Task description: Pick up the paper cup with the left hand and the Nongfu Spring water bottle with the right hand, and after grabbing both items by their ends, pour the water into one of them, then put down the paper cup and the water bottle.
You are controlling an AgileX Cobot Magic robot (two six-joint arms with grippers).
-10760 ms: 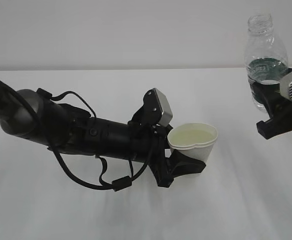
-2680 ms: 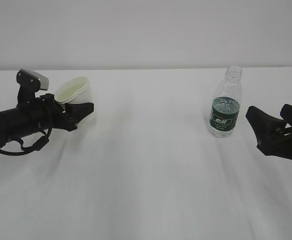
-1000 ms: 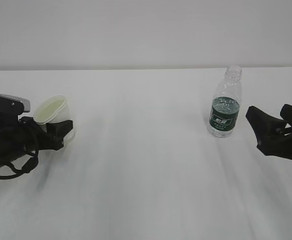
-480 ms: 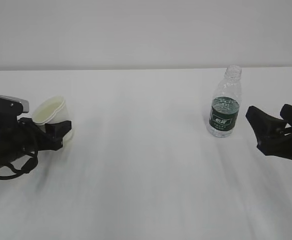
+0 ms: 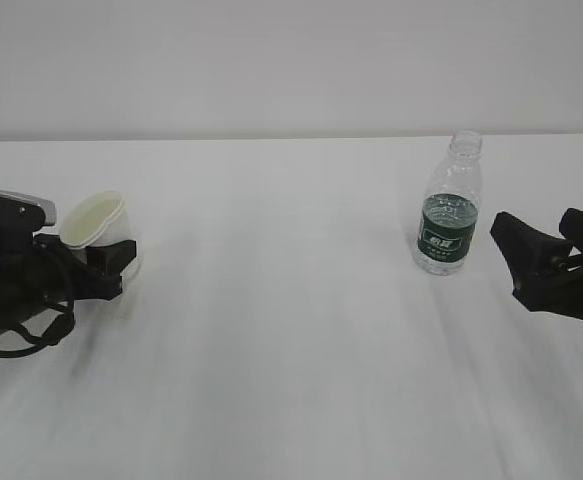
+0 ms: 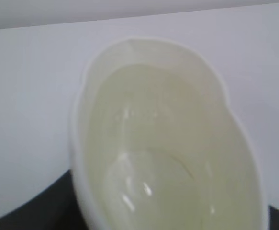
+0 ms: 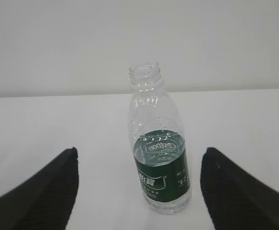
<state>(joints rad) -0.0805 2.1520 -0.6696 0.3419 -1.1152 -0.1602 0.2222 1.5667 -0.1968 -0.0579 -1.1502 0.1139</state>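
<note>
— What are the things made of?
— A clear, ribbed plastic bottle (image 5: 449,221) with a glossy dark green label is shown; the paper cup (image 5: 95,225) is matt white outside, cream and wet-shiny inside.
— And the rest?
— A matt white table (image 5: 291,340) and matt black gripper fingers (image 7: 43,191) are seen.

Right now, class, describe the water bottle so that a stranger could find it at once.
Look to the right side of the white table. The water bottle stands upright there, just ahead of the open right pincer. It is the only clear thing, ribbed, uncapped, with a dark green label band.
</note>
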